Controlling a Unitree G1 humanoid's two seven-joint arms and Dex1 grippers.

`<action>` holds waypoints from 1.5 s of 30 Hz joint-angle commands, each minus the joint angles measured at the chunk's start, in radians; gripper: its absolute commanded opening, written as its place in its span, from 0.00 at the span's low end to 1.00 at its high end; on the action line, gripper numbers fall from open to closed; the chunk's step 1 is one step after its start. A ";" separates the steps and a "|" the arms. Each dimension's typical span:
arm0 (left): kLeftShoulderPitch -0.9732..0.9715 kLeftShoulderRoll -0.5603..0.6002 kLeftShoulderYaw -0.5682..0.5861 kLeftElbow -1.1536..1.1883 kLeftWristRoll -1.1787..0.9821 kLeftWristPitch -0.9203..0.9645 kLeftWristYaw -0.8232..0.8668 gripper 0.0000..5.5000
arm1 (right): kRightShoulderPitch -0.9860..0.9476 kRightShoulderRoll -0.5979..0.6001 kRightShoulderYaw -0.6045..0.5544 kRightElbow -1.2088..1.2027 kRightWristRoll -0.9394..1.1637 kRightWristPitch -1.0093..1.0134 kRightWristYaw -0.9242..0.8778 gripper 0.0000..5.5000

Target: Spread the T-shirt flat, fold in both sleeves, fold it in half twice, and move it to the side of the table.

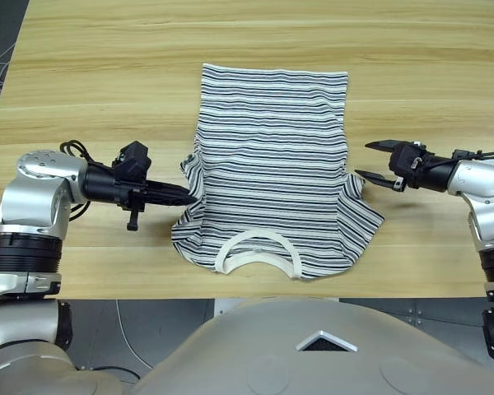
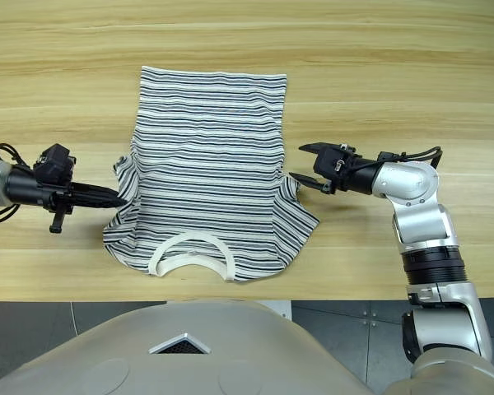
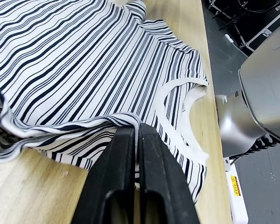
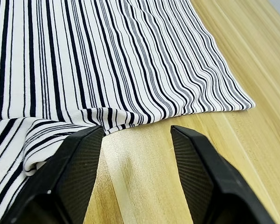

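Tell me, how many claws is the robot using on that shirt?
2. The left gripper is shut on the left sleeve edge of the shirt; the right gripper hangs open just beside the right sleeve.

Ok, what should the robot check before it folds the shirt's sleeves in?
1. T-shirt body lying flat on the table: ok.
2. Left sleeve smooth: not ok, it is bunched up.
3. Right sleeve smooth: not ok, it is rumpled.
4. Left jaws at the left sleeve's edge: ok, they are shut.
5. Cloth pinched between the left jaws: cannot tell.
6. Right jaws open beside the right sleeve: ok, holding nothing.
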 commanded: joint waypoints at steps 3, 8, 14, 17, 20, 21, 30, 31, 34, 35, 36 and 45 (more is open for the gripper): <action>-0.046 -0.046 -0.029 -0.031 0.010 0.034 0.038 0.02 | -0.010 0.007 0.011 0.010 -0.014 -0.017 -0.005 0.49; -0.063 -0.091 -0.059 -0.003 0.038 0.035 0.065 0.06 | -0.013 0.013 0.022 0.017 -0.020 -0.027 -0.008 0.49; -0.066 -0.095 -0.074 -0.014 0.024 0.078 0.060 0.21 | -0.009 0.016 0.019 0.012 -0.022 -0.027 -0.006 0.49; -0.074 -0.110 -0.069 -0.023 0.009 0.100 0.070 0.31 | -0.007 0.018 0.017 0.011 -0.023 -0.028 -0.006 0.49; -0.088 -0.121 -0.053 -0.032 -0.013 0.139 0.081 0.40 | -0.005 0.018 0.013 0.008 -0.022 -0.027 -0.008 0.49; -0.093 -0.126 -0.047 -0.035 -0.020 0.146 0.086 0.43 | -0.005 0.018 0.012 0.008 -0.021 -0.026 -0.009 0.49; -0.189 -0.174 0.120 0.043 -0.078 0.065 0.174 0.46 | 0.070 -0.139 -0.135 -0.098 0.345 0.482 0.250 0.49; -0.184 -0.175 0.135 0.034 -0.087 0.065 0.180 0.46 | 0.056 -0.151 -0.138 -0.074 0.356 0.519 0.269 0.49; -0.164 -0.173 0.149 0.015 -0.089 0.051 0.189 0.46 | 0.045 -0.179 -0.127 -0.031 0.345 0.576 0.301 0.49; -0.154 -0.170 0.151 0.011 -0.087 0.043 0.191 0.46 | 0.050 -0.188 -0.118 -0.021 0.328 0.580 0.307 0.49; -0.140 -0.167 0.157 0.001 -0.089 0.040 0.195 0.46 | 0.049 -0.195 -0.108 -0.012 0.313 0.583 0.313 0.49; -0.070 -0.184 0.173 -0.050 -0.100 0.020 0.224 0.46 | 0.064 -0.163 0.027 0.044 0.212 0.581 0.330 0.49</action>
